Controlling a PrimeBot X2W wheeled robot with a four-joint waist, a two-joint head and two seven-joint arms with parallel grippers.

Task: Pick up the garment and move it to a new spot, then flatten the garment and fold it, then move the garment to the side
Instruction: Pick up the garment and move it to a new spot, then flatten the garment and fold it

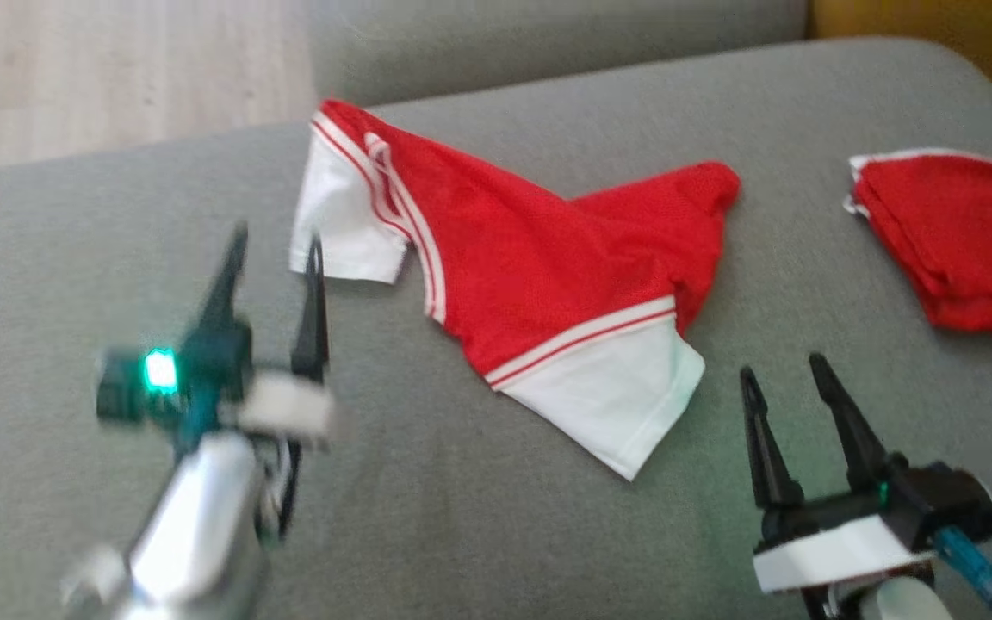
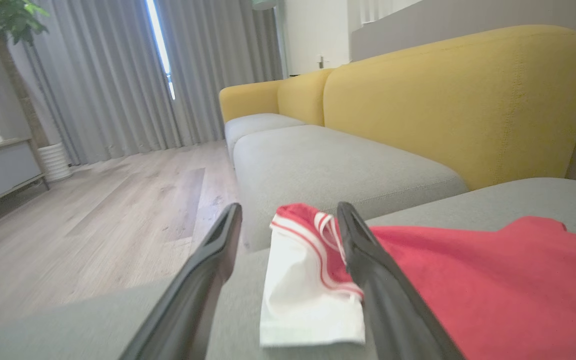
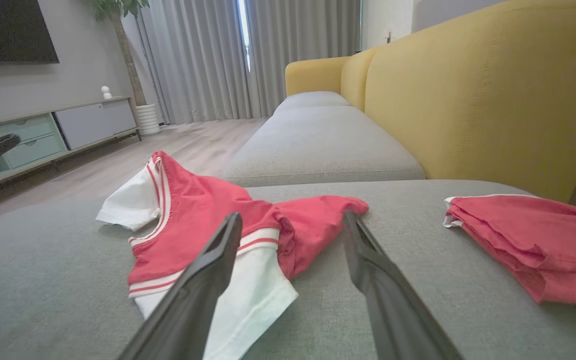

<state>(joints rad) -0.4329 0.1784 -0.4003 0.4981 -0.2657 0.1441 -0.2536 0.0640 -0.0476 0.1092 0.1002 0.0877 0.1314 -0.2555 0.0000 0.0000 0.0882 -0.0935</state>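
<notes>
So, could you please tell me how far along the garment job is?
Looks done: the red mesh garment with white sleeves lies spread on the grey fabric sofa cushion. In hand: nothing; the left fingers, open, point at a white sleeve, the right fingers are open too. Remaining: smoothing its bunched far end, folding it, moving it aside.

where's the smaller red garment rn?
The smaller red garment lies at the head view's far right on the grey sofa cushion, right of the red-and-white garment and beyond the right hand.
</notes>
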